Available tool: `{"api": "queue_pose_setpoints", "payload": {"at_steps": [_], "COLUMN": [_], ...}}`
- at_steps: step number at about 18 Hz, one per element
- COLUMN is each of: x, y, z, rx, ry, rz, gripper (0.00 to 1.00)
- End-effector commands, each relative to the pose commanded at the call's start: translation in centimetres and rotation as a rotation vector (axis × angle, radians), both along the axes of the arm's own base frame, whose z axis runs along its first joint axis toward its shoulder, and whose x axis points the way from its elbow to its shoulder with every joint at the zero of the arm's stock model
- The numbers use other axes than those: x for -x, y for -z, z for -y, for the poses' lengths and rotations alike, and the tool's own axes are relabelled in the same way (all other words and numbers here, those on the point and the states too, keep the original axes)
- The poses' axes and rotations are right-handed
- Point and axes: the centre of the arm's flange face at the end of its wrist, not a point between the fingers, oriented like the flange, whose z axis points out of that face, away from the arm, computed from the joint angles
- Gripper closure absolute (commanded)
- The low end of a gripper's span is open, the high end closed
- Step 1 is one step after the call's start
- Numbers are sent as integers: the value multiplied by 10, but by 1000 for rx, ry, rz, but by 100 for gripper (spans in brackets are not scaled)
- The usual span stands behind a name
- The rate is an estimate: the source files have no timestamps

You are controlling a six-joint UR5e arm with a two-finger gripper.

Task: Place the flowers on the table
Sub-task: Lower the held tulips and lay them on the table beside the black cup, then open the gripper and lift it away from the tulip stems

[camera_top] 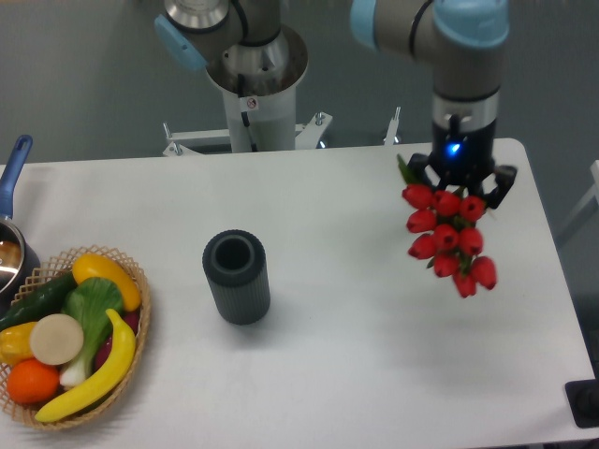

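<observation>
The flowers [447, 236], a bunch of red tulip buds with a green leaf showing at the upper left, hang in the air over the right part of the white table [374, 355]. My gripper [459, 192] is right above the buds and is shut on the bunch; the stems are hidden behind the buds and the gripper body. The buds point toward the camera and slightly down to the right. The flowers do not touch the tabletop.
A dark grey ribbed cylindrical vase [236, 276] stands upright left of the middle. A wicker basket [140, 323] with bananas, an orange and vegetables sits at the front left. A pot with a blue handle [13, 173] is at the left edge.
</observation>
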Motion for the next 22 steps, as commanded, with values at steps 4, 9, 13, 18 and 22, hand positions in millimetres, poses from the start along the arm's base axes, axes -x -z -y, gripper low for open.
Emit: {"api": "queue_pose_setpoints", "payload": {"at_steps": [4, 9, 13, 18, 22], "x": [-4, -7, -8, 4, 31], "y": [21, 45, 53, 45, 23], "z": [-20, -36, -38, -36, -14], "rx": [87, 105, 102, 40, -49], "ry": [22, 50, 61, 53, 16], "rz": [-7, 20, 36, 9, -2], "gripper": [49, 49, 44, 0, 0]}}
